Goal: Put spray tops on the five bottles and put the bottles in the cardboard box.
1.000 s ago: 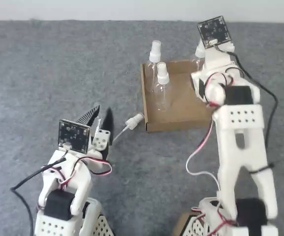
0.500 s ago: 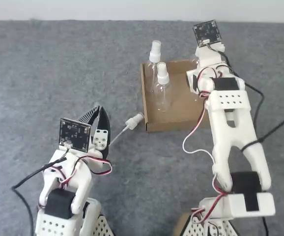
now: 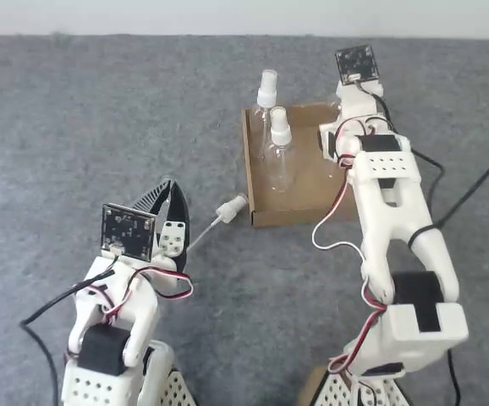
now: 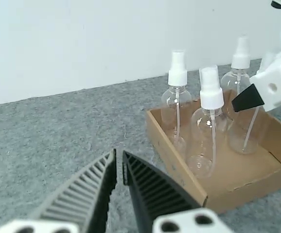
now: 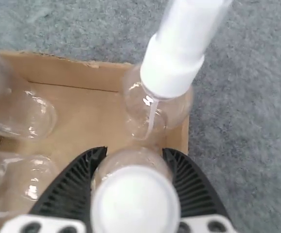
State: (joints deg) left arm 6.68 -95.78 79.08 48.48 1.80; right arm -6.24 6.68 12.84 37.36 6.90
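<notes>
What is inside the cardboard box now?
Four upright bottles: one gripped by the right gripper, one capped bottle in the corner, two more beside. From above, the right arm hides the right half of the cardboard box.

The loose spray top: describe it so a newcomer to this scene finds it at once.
Find the cardboard box on the grey table. Outside its near corner on the left arm's side, between box and left gripper, lies the spray top. Unlike the white tops standing on clear bottles in the box, it lies sideways, its thin tube bare.

No legible text, labels or numbers
</notes>
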